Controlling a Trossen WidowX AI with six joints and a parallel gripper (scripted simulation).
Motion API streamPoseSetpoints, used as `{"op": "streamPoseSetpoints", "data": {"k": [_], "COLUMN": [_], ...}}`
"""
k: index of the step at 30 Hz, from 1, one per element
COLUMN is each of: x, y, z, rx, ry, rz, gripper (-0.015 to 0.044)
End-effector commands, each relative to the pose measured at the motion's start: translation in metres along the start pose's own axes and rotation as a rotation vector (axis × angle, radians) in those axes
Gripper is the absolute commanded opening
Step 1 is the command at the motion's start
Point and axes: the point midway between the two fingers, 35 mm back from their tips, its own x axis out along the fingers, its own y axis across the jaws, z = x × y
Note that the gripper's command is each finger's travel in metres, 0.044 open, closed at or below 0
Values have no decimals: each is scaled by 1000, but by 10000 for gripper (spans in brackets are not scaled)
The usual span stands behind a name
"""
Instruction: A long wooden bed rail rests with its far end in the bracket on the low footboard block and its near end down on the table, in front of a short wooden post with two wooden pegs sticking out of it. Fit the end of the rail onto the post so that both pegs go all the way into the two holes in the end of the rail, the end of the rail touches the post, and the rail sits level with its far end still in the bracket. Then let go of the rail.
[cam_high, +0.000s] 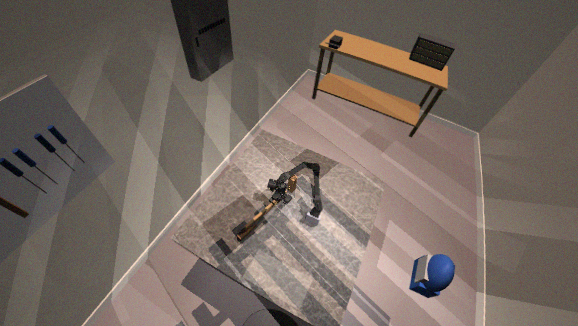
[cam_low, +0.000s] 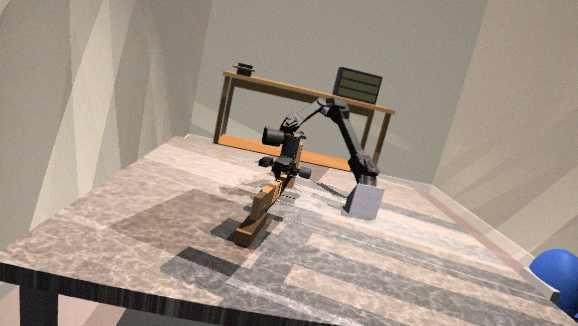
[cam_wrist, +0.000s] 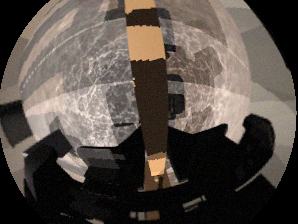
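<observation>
Rail (cam_low: 263, 202) lies lengthwise on the marbled counter (cam_low: 150, 225), its far end at the footboard block (cam_low: 248, 233), its near end beside the post (cam_low: 296, 150). Tool (cam_low: 284, 176) is clamped on the rail near the post end.

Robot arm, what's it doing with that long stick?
The arm's tool is shut on a long wooden rail, gripping it near the end by the short post. The rail's other end sits in the low block on the table. The rail is not on the post's pegs yet.
</observation>
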Motion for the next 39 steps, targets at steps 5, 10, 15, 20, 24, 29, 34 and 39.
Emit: {"op": "streamPoseSetpoints", "data": {"k": [5, 10, 15, 20, 24, 29, 34, 39], "x": [2, -1, -4, -6, -8, -11, -13, -16], "y": [1, 0, 0, 0, 0, 0, -1, -1], "z": [0, 0, 0, 0, 0, 0, 0, 0], "rx": [-3, -3, -3, -3, -3, -3, -3, -3], "ry": [6, 6, 6, 6, 6, 5, 5, 5], "rz": [3, 3, 3, 3, 3, 3, 3, 3], "gripper": [0, 0, 0, 0, 0, 0, 0, 0]}}
